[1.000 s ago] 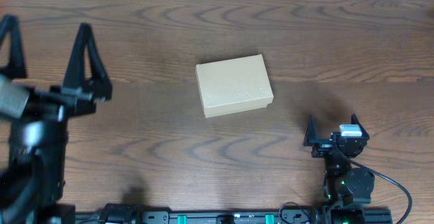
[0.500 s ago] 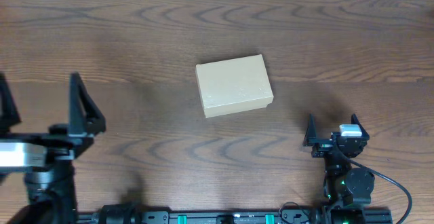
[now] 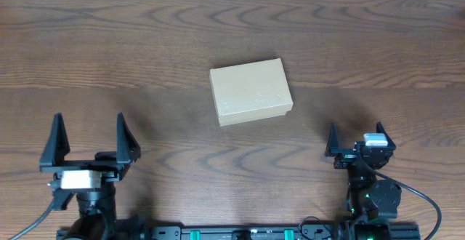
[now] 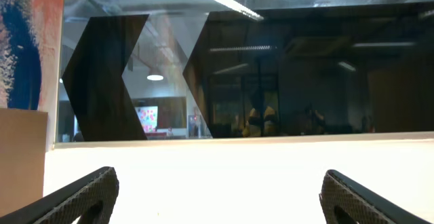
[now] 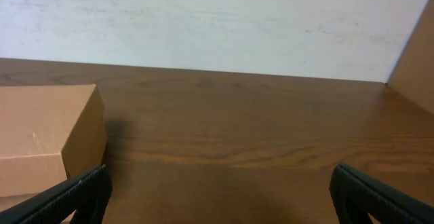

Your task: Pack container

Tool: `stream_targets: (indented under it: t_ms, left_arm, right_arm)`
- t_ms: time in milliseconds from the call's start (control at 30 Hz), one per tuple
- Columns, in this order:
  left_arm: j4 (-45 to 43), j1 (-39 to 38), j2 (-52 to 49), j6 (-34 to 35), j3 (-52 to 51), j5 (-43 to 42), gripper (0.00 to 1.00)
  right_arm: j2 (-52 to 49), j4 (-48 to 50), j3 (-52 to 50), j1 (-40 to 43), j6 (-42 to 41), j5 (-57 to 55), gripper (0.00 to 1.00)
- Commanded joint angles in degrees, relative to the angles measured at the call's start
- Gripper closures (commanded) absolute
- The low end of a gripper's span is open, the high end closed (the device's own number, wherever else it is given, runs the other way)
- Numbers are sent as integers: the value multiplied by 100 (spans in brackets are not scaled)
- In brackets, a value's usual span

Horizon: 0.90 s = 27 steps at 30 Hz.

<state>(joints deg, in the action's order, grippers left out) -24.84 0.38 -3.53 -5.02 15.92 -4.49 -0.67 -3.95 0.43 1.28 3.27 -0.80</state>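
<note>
Left gripper (image 3: 89, 118) now lower, jaws wide, seemingly empty; right gripper (image 3: 356, 127) equally wide, empty.

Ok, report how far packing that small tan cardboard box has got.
Done: the small tan cardboard box lies shut on the brown wooden table; whether anything is inside cannot be seen. In hand: nothing; the left gripper and right gripper are open, empty, apart from it. Left: unclear, no loose items in view.
</note>
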Motion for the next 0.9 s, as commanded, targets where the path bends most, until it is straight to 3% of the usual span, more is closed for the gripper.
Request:
stream_targets:
  t_ms: [0,633,867]
  left_arm:
    - [-125,39,289,-120,-273,46,5]
    - [-1416,39,334,-262,-1108,216,5]
    - [-1447,39,334,-271,-1303,271,5]
  right_arm:
    - [37,-28,-13,52,66,39,1]
    - [37,-26,-13,52,66,39,1]
    - [37,-28,-13,52,66,39,1]
